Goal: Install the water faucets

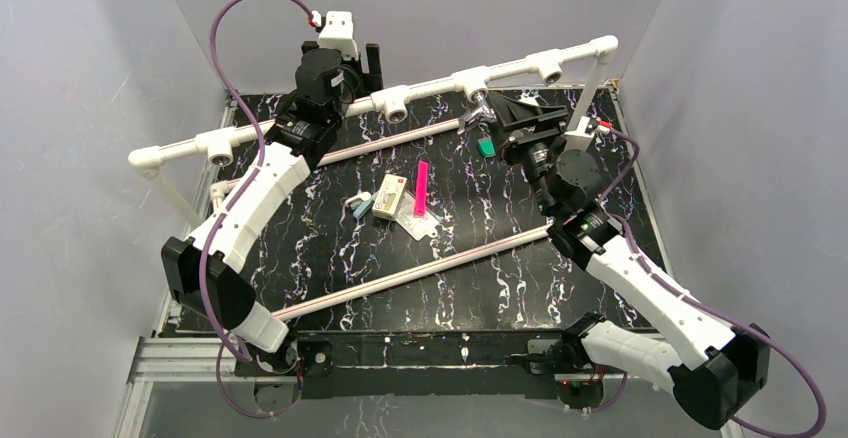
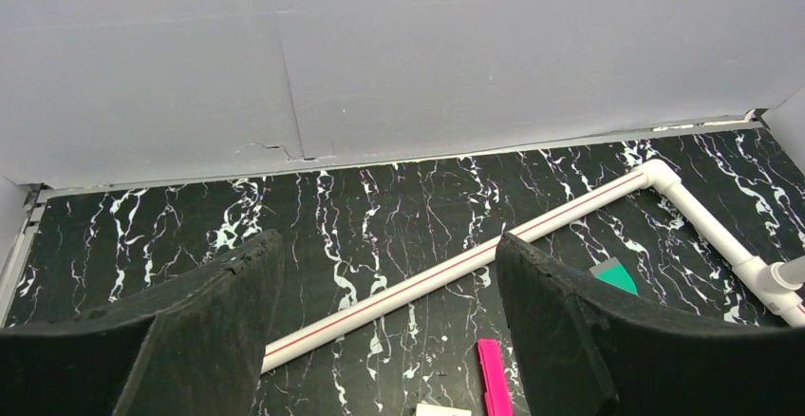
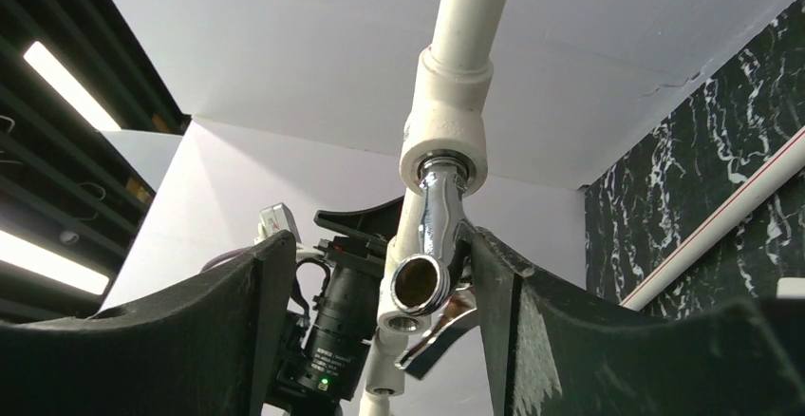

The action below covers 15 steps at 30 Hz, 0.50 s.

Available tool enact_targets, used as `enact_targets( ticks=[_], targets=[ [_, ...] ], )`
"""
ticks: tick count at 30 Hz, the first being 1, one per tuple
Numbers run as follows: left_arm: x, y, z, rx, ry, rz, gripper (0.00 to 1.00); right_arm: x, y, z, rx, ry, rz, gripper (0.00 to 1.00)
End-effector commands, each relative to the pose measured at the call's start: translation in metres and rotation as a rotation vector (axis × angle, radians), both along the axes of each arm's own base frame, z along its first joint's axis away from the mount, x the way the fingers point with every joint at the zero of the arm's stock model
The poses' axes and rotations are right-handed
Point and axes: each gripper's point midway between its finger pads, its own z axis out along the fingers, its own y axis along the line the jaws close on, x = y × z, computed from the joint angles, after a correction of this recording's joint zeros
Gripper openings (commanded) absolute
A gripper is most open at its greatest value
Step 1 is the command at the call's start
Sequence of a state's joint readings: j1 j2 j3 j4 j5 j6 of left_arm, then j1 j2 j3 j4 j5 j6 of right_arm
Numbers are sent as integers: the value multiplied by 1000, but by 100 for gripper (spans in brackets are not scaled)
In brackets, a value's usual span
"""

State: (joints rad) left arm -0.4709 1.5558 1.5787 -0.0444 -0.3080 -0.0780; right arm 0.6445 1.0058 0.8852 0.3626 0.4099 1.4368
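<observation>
A chrome water faucet (image 3: pixel 434 231) hangs from a tee socket (image 3: pixel 446 136) of the raised white pipe; its threaded spout mouth faces the right wrist camera. In the top view the faucet (image 1: pixel 480 111) sits under the third tee (image 1: pixel 475 85). My right gripper (image 3: pixel 380 278) is open around the faucet; its right finger (image 3: pixel 498 283) touches the faucet's side, and the left finger stands apart. In the top view the right gripper (image 1: pixel 494 118) is at the back right. My left gripper (image 2: pixel 389 274) is open and empty over the table, up by the back wall (image 1: pixel 355 63).
The raised pipe rail (image 1: pixel 300 123) has other open tee sockets (image 1: pixel 395 104). Two red-striped pipes (image 1: pixel 430 268) (image 2: pixel 446 269) lie on the black marbled table. A green piece (image 1: pixel 486 146) (image 2: pixel 615 275), a pink stick (image 1: pixel 421 188) (image 2: pixel 494 378) and a small box (image 1: pixel 390 196) lie mid-table.
</observation>
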Motion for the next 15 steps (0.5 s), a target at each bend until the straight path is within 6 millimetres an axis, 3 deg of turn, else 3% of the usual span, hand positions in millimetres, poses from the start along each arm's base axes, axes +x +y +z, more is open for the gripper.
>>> enact_targets(
  ticks=[1,9,15],
  targets=[
    [-16,-8,-66,92,197,-51,79,-11,-14,13,-73,-48,-43,75],
    [-16,-9,-68,92,200,-52,79,-14,-32,15,-331,-79,-131,77],
    [-16,-9,-68,92,201,-52,79,-20,-39,34,-600,-216,-173,76]
  ],
)
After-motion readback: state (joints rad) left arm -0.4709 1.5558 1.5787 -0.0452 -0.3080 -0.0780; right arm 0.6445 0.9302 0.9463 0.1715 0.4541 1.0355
